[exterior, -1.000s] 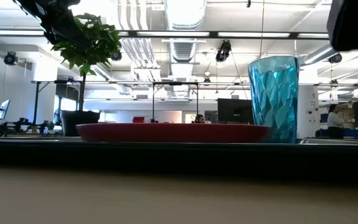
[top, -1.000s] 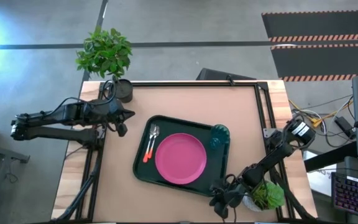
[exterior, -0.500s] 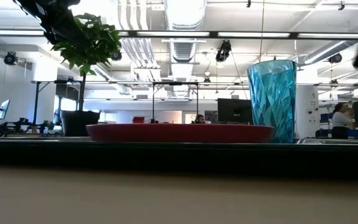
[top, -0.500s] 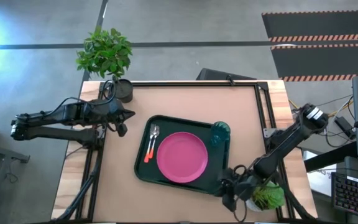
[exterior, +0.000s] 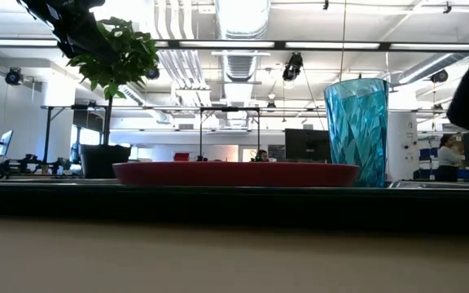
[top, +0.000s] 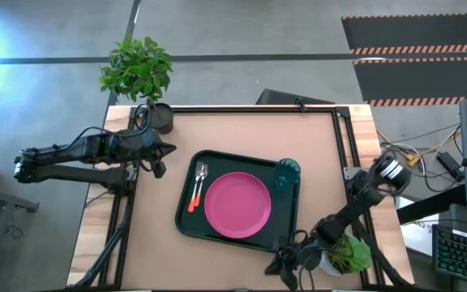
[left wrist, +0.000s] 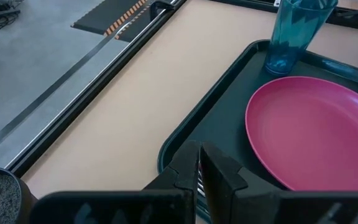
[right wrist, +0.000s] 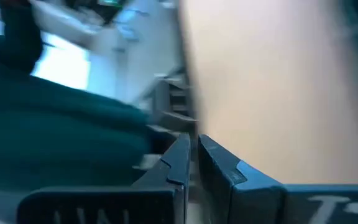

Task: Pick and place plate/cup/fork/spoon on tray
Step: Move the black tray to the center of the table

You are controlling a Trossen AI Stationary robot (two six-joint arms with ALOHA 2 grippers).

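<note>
High view: nearest the front edge of the table [top: 233, 130], the right gripper [top: 286, 261] sits just off the tray's near right corner, its fingers clenched together on nothing, beside a small leafy plant [top: 349, 255] at the table's right front. In the right wrist view the two dark fingertips [right wrist: 178, 163] meet with barely a slit between them, above bare tabletop.

Next comes the tray [top: 186, 219], lying slightly askew in the middle of the table. The pink plate [top: 237, 204] rests flat on it, filling most of the middle. On the tray's left strip lie the fork [top: 193, 193] and the spoon [top: 200, 180], side by side with orange handles toward the front. The teal cup [top: 287, 173] stands upright in the tray's far right corner, just beside the plate's rim.

Farther back and to the left, the left gripper [top: 164, 154] waits over the table's left edge, clenched and empty. Beyond it, a potted plant [top: 139, 71] stands at the far left corner.
</note>
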